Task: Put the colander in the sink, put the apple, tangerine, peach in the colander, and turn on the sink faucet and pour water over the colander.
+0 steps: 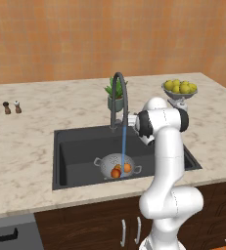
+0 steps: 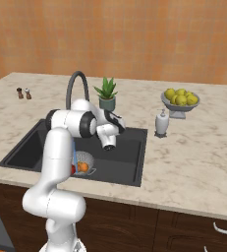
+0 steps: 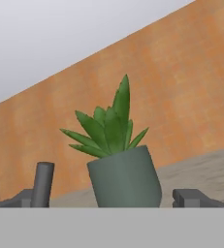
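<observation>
Water (image 1: 124, 141) falls in a thin blue stream from the arched spout of the faucet (image 1: 119, 97) straight into the colander (image 1: 115, 165), which sits on the floor of the dark sink (image 1: 75, 151), toward its front edge. Inside the colander lie the fruits: an orange ball that looks like the tangerine (image 1: 127, 167) on the right, and the peach (image 1: 116, 173) at the front with a reddish side. From the right base view a red spot, probably the apple (image 2: 73, 169), shows at the colander's edge beside the arm, though the arm hides most of it.

The gripper (image 3: 116, 198) is raised above the back of the sink, empty, with the jaws spread wide. It faces a potted plant (image 3: 118, 160) in a grey-green pot that stands on the counter (image 1: 31, 141) just behind the faucet. A bowl of yellow fruit (image 1: 179, 89) stands farther right on the counter, with a soap dispenser (image 2: 161, 123) near it. Two small shakers (image 1: 11, 107) stand close together to the left.
</observation>
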Tool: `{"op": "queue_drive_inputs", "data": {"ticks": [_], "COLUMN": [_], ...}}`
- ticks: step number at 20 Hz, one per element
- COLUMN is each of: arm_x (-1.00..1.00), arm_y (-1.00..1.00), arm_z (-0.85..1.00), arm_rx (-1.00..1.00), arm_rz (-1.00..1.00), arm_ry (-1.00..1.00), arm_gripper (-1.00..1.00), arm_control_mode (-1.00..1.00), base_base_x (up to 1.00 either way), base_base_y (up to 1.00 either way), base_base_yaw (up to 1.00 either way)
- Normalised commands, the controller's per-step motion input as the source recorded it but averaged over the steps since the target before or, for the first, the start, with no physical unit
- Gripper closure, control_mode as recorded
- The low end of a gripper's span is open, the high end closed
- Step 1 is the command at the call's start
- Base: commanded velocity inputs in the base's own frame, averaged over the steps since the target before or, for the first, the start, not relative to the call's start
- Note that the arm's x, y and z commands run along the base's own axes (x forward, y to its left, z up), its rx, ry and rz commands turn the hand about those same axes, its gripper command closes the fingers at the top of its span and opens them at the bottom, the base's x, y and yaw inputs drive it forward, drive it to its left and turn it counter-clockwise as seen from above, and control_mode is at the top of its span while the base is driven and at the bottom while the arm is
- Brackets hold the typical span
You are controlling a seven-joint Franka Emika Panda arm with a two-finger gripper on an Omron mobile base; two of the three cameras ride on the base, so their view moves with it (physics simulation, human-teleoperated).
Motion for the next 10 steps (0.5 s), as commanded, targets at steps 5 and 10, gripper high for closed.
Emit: {"op": "queue_drive_inputs", "data": {"ticks": [5, 10], "arm_x": [0.02, 0.0], "arm_y": [-1.0, -0.99], "arm_z": [0.0, 0.0], "arm_rx": [0.07, 0.09], "arm_rz": [0.0, 0.0], "arm_ry": [0.0, 0.02], "arm_gripper": [-1.0, -1.0], "arm_control_mode": [-1.0, -1.0], "base_base_x": [0.0, 0.0], "base_base_y": [0.0, 0.0], "base_base_yaw": [0.0, 0.0]}}
